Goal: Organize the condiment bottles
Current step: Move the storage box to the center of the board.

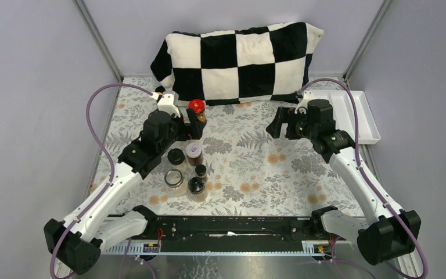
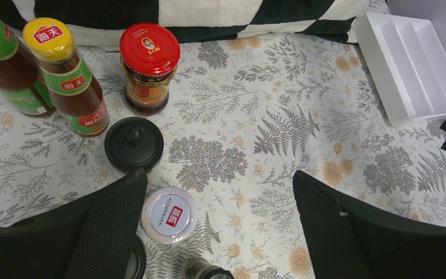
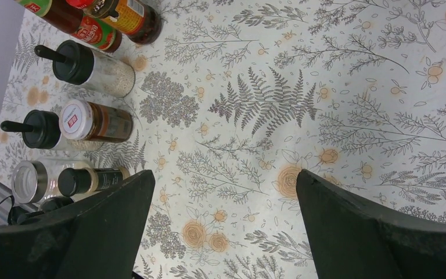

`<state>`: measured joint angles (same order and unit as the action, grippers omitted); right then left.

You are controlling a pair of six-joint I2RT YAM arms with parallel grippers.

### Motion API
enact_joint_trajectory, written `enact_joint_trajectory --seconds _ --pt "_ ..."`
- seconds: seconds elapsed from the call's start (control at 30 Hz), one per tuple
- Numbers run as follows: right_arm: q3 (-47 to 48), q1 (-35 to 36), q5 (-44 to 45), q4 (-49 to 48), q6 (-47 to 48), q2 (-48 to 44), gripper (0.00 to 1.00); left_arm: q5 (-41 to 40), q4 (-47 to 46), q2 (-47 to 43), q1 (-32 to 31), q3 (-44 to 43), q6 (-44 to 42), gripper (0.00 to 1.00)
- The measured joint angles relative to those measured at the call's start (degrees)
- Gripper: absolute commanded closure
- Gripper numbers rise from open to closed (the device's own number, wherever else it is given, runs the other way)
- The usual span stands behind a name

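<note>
The condiment bottles stand in a cluster at the left of the floral cloth. In the left wrist view I see two sauce bottles (image 2: 64, 75), a red-lidded jar (image 2: 149, 64), a black-capped jar (image 2: 133, 144) and a white-lidded spice jar (image 2: 169, 215). From above, the red-lidded jar (image 1: 196, 107) stands at the back and a squat clear glass jar (image 1: 174, 179) at the front. My left gripper (image 1: 190, 127) (image 2: 220, 197) hovers open and empty well above the cluster. My right gripper (image 1: 280, 124) (image 3: 223, 197) is open and empty over bare cloth, well to the right of the bottles (image 3: 93, 121).
A white rectangular tray (image 1: 357, 113) (image 2: 418, 64) lies at the right edge of the table. A black-and-white checked pillow (image 1: 238, 58) lies along the back. Grey walls close in both sides.
</note>
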<state>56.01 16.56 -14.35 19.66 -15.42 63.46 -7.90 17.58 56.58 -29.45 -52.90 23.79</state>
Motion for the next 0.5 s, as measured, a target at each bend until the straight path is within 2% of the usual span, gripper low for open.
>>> enact_joint_trajectory --seconds 0.5 --pt "0.2 0.0 1.7 1.7 0.2 1.1 0.00 0.0 0.5 1.3 0.0 -0.1 0.0 0.01"
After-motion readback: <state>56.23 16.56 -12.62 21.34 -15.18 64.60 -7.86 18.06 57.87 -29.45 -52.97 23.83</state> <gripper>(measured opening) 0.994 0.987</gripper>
